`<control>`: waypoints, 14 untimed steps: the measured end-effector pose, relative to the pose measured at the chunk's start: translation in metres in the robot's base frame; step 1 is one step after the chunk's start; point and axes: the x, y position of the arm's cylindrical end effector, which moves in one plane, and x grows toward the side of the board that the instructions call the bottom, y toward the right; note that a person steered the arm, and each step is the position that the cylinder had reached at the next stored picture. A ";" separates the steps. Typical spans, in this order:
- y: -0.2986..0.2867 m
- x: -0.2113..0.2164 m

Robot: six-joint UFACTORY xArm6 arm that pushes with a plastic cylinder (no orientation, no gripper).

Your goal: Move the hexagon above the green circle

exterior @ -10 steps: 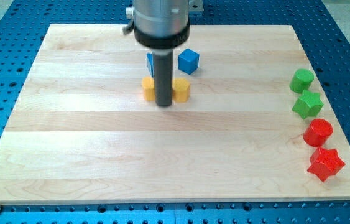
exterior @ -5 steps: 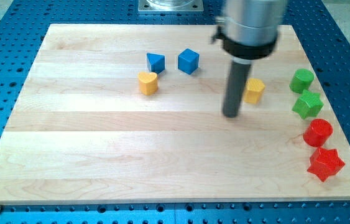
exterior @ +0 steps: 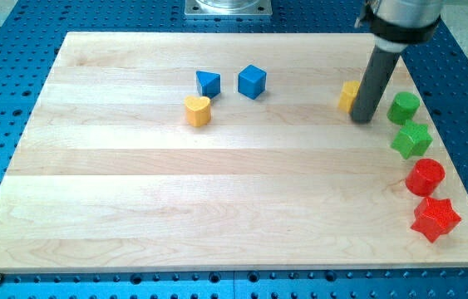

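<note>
The yellow hexagon point(exterior: 349, 95) lies near the view's upper right, partly hidden behind my rod. My tip point(exterior: 362, 119) rests on the board just right of and below the hexagon, touching or nearly touching it. The green circle point(exterior: 403, 107) sits to the right of my tip, close to the board's right edge. The hexagon is left of the green circle and slightly higher in the view.
A green star point(exterior: 411, 139), a red circle point(exterior: 425, 176) and a red star point(exterior: 435, 218) run down the right edge. A blue triangle-like block point(exterior: 208, 83), a blue cube point(exterior: 252, 80) and a yellow heart point(exterior: 198, 110) sit at upper centre.
My rod swept from the board's centre to the right. The yellow hexagon went with it, from beside the yellow heart to near the green circle, and moved slightly up.
</note>
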 end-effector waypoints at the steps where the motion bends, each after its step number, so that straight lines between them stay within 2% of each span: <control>1: -0.015 -0.012; 2: -0.074 -0.007; 3: -0.069 -0.027; 5: -0.059 -0.038; 6: -0.016 -0.045; 8: -0.012 -0.056; 9: 0.014 -0.056; 12: 0.020 -0.132; 13: 0.077 -0.164; 14: 0.136 -0.154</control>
